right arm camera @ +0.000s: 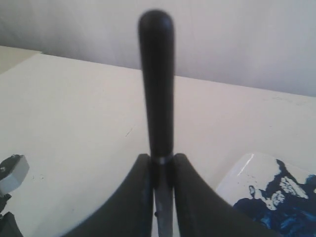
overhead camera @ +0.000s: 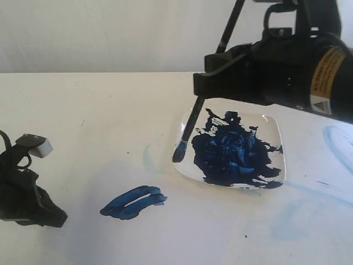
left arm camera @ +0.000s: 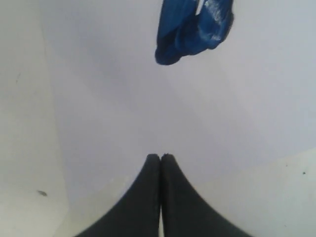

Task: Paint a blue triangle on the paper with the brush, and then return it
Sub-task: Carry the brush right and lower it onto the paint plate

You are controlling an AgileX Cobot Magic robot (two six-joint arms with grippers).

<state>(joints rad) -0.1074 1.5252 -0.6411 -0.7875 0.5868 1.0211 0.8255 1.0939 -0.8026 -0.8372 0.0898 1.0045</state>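
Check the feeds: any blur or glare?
Exterior view: fairly sharp, with a bright reflection on the plate rim. Right wrist view: the brush handle is soft, too close to the lens. Left wrist view: the blue triangle is blurred and cut off by the frame edge.

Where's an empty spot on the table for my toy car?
Bare: the back of the table, behind the left gripper and left of the brush. Crowded: around the plate, brush tip and blue triangle.

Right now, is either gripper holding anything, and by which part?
The right gripper holds the long thin black-handled paintbrush, jaws clamped around the lower end of its handle. The left gripper is shut and empty.
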